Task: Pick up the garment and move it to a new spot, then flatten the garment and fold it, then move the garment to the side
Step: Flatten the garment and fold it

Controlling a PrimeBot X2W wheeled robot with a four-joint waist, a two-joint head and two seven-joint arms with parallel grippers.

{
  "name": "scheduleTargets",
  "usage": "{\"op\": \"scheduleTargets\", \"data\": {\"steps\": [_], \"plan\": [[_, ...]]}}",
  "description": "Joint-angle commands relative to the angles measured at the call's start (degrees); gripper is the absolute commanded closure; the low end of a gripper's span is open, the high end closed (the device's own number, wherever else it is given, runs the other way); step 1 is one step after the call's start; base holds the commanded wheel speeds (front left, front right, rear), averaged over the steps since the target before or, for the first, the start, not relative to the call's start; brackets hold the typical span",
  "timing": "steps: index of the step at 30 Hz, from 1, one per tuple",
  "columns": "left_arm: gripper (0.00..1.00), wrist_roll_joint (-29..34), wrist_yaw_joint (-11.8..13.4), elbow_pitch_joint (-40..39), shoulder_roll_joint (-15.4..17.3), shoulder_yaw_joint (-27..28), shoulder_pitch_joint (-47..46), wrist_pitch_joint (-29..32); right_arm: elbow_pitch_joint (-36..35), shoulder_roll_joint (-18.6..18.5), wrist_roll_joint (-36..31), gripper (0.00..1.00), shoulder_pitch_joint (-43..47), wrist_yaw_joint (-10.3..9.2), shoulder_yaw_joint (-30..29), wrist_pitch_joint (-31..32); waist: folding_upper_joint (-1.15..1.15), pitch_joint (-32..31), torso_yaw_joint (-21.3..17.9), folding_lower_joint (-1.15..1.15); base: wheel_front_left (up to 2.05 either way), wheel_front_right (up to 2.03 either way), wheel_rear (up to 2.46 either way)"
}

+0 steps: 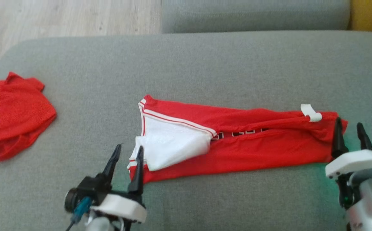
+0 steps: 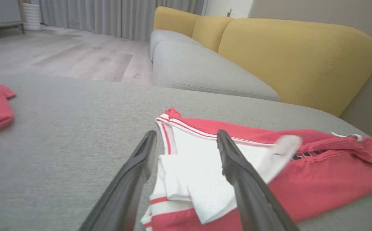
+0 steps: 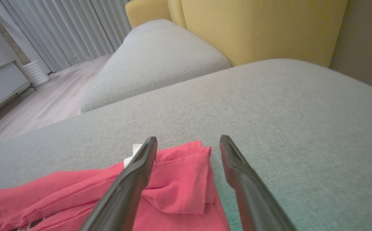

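Mid-fold: red jersey (image 1: 237,141) lies in a long strip, left gripper (image 1: 129,147) and right gripper (image 1: 348,121) at its ends, jaws wide, empty; next probably needs one end pinched and folded across.

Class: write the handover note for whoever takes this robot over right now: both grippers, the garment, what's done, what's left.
The garment lies flat on the grey cushion, folded into a long band. A second red garment lies at the cushion's left.
Left gripper: open, at the white-lined end.
Right gripper: open, at the opposite end. Neither holds anything.
Done: flattened and folded lengthwise, it seems.
Left: probably a crosswise fold, then moving it aside.
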Motion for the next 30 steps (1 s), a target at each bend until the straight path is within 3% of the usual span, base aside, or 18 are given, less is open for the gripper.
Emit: {"op": "scheduleTargets", "data": {"steps": [1,7,10,18,30], "plan": [[0.00,2.0,1.1,-2.7,0.0,3.4,0.3,-0.3,-3.8,1.2,-2.5,0.00,1.2,-0.04,-0.1,-0.6,0.00,-1.5,-0.4,0.00,0.00,0.00,0.00],[0.00,8.9,4.3,-5.8,-0.3,6.6,5.6,-0.3,-12.7,4.5,-11.5,0.00,7.4,-0.04,-2.6,-0.6,0.00,-4.1,-1.5,0.00,0.00,0.00,0.00],[0.00,10.6,5.2,-5.9,-0.4,7.5,7.5,-0.3,-16.0,5.5,-13.7,0.00,9.8,-0.04,-1.0,-0.6,0.00,-5.1,-2.1,0.00,0.00,0.00,0.00],[0.00,10.4,7.1,-5.6,-0.4,7.5,9.9,-0.3,-19.7,6.4,-11.7,0.00,13.8,-0.04,5.8,-0.6,0.00,-6.3,-3.2,0.00,0.00,0.00,0.00],[0.00,10.0,7.8,-5.0,-0.4,7.5,9.2,-0.3,-15.7,6.4,-8.8,0.00,11.9,-0.04,6.4,-0.6,0.00,-4.6,-3.0,0.00,0.00,0.00,0.00]]}}
